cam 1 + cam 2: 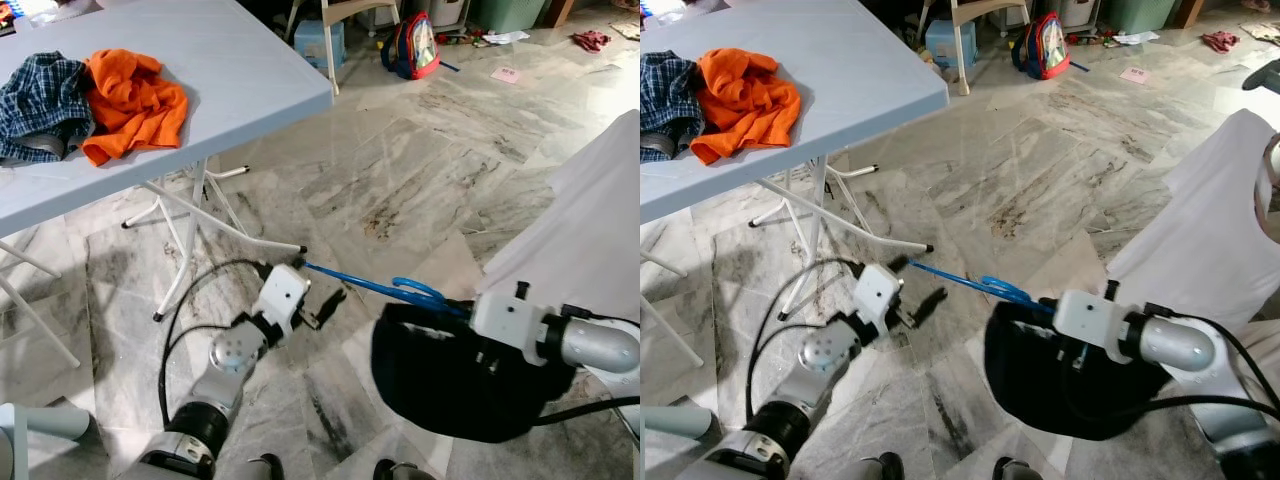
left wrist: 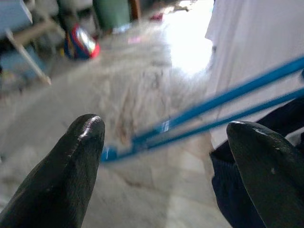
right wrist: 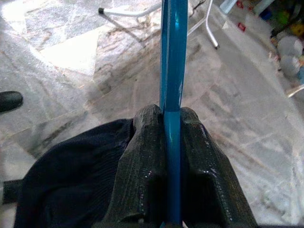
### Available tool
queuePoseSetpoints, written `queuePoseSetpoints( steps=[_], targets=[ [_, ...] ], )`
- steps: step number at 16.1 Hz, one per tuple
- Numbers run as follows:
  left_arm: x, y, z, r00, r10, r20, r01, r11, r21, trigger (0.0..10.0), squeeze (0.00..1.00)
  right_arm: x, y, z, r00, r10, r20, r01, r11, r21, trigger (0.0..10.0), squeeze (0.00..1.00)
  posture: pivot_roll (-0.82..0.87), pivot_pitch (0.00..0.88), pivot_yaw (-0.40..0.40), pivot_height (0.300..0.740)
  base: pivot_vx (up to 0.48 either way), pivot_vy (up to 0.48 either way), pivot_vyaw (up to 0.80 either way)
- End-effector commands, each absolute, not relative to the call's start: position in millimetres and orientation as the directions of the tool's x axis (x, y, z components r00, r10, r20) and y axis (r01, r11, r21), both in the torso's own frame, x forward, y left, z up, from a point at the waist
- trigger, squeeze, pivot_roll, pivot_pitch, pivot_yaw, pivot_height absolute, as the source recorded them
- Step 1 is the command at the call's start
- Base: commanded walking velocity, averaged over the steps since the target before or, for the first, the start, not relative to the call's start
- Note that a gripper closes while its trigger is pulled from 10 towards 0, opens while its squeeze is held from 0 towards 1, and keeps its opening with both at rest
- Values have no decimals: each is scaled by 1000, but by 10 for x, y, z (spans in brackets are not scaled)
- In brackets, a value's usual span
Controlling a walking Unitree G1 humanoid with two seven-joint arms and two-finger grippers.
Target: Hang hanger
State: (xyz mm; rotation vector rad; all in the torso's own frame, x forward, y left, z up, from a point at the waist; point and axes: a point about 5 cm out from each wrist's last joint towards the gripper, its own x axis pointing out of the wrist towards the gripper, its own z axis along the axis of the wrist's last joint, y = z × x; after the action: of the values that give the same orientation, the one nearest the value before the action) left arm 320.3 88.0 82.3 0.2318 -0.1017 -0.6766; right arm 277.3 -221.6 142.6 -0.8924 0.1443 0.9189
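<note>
A grey tabletop [image 1: 230, 70] carries an orange cloth [image 1: 130, 100]. The right pincer [image 3: 172, 137] clamps the thin blue plastic hanger [image 1: 375, 287] with dark garment [image 1: 450, 385]; the left pincer [image 2: 166, 147] gapes wide beside its tip.

A grey-veined marble floor [image 1: 400, 190] runs through the room, glossy where daylight strikes it at the far end. On the left stands a pale folding tabletop [image 1: 230, 70] on white metal legs [image 1: 190, 235], carrying an orange cloth [image 1: 130, 100] beside a blue checked cloth [image 1: 40, 105]. Beyond it sit a red and blue backpack [image 1: 412, 45], a white chair [image 1: 340, 30] and scattered clutter.
</note>
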Motion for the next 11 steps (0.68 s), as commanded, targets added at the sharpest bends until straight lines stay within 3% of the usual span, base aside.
queuePoseSetpoints(
  steps=[1,11],
  targets=[
    [3205,881,881,750,-661,31,624,723,297,10000,1000,2779,-2167,1426,604,644,-470,-745,246,-619,10000,0,-30,191,37,740,0,0,0],
    [3359,1148,1043,760,-650,6,581,684,441,10000,1000,3202,-1836,1669,594,703,-390,-644,126,-754,10000,0,-18,216,38,740,0,0,0]
  ],
)
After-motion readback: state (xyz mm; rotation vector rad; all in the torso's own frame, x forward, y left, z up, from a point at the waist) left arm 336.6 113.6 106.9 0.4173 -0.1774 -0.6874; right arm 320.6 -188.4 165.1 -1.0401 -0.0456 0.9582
